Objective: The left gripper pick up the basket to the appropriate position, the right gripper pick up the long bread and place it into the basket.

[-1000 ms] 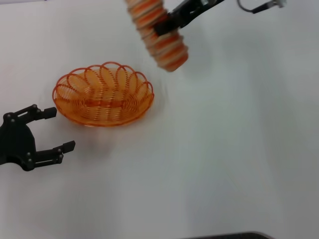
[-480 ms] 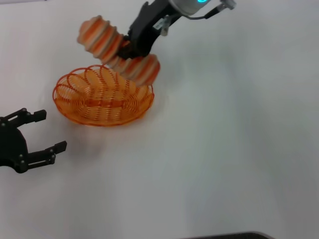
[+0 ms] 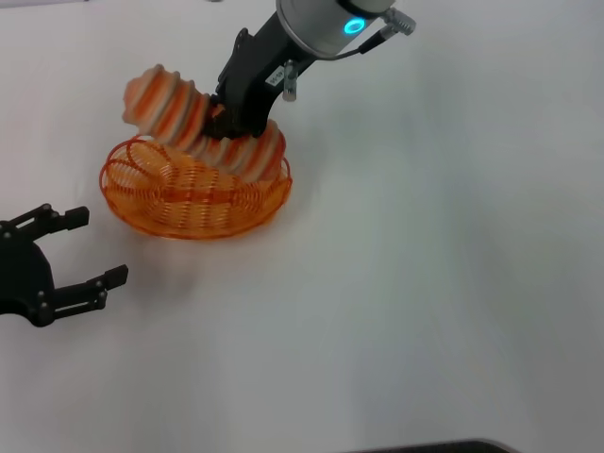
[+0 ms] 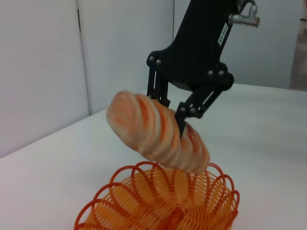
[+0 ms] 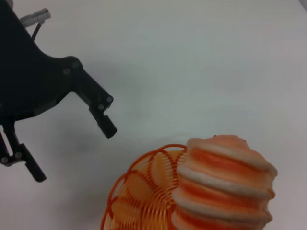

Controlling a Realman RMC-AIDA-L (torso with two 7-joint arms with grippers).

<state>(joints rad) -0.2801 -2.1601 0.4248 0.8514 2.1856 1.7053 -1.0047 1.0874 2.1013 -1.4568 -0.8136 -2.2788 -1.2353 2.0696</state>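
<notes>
The orange wire basket stands on the white table at the left of the head view. My right gripper is shut on the long bread and holds it tilted just above the basket, its lower end over the basket's right side. The left wrist view shows the bread in the right gripper a little above the basket. The right wrist view shows the bread over the basket. My left gripper is open and empty, on the near left, apart from the basket; it also shows in the right wrist view.
The white table stretches bare to the right of and in front of the basket. A dark edge shows at the bottom of the head view. Pale walls stand behind the table in the left wrist view.
My right gripper has carried the bread leftward and down, from behind the basket to just over it. My left gripper has drawn back slightly to the left and stays open.
</notes>
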